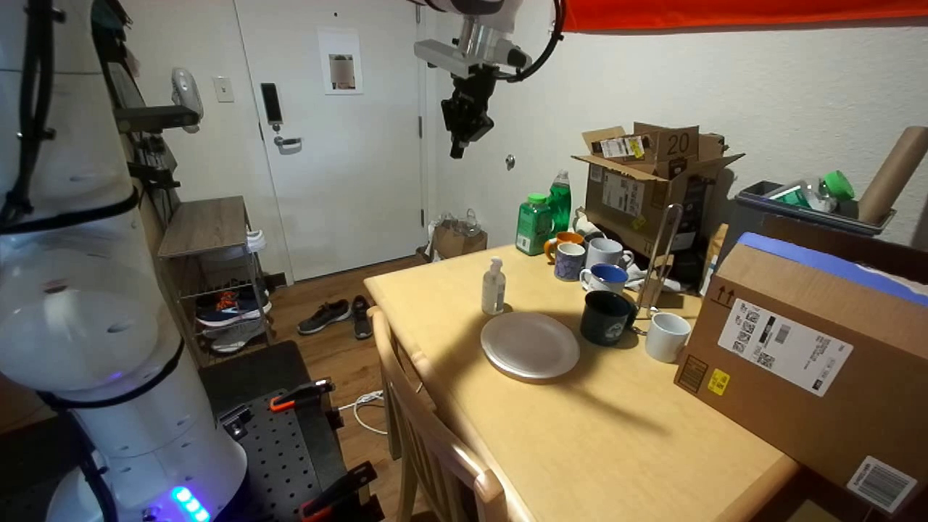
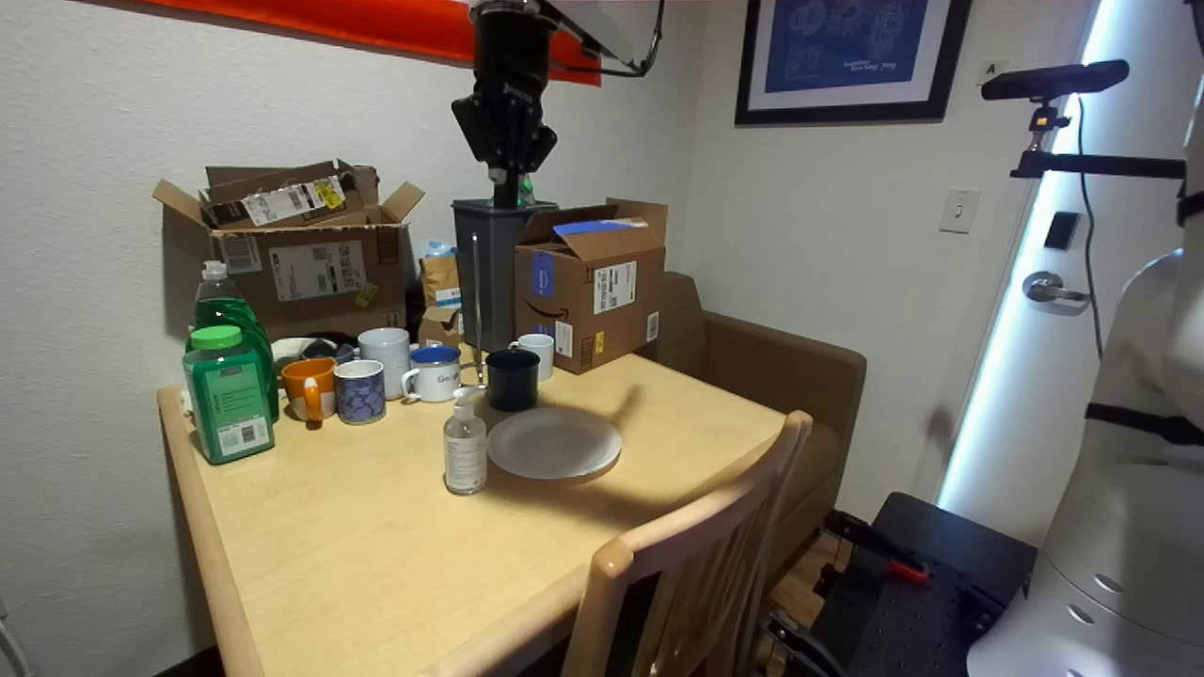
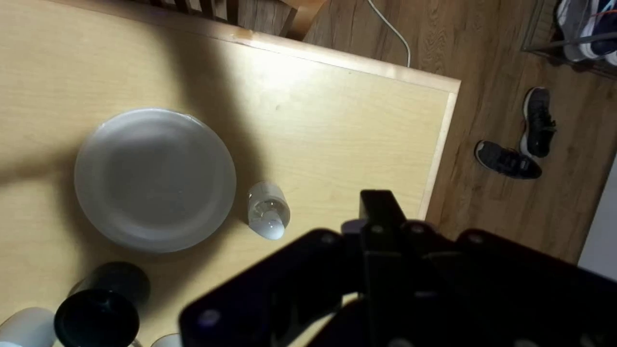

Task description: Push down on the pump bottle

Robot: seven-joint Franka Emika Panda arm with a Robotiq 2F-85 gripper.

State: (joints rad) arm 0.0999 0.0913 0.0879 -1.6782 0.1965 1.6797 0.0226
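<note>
Pale table (image 1: pixel 573 449) below, clenched gripper (image 1: pixel 458 151) above. In an exterior view, pump bottle (image 1: pixel 494 290) at the plate's (image 1: pixel 530 344) eleven o'clock, carton (image 1: pixel 641 210) holding a smaller box (image 1: pixel 656 146) at one.

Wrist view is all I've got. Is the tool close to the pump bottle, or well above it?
Observer: Well above: in both exterior views the tool hangs higher than the top of the pump bottle.
Operator: Any other bottle outside my picture?
Observer: Yes, in both exterior views a green-capped bottle stands near the orange mug.
Operator: And the side of the one I'm to push?
Observer: A label with small print shows there in an exterior view, too fine to read.
</note>
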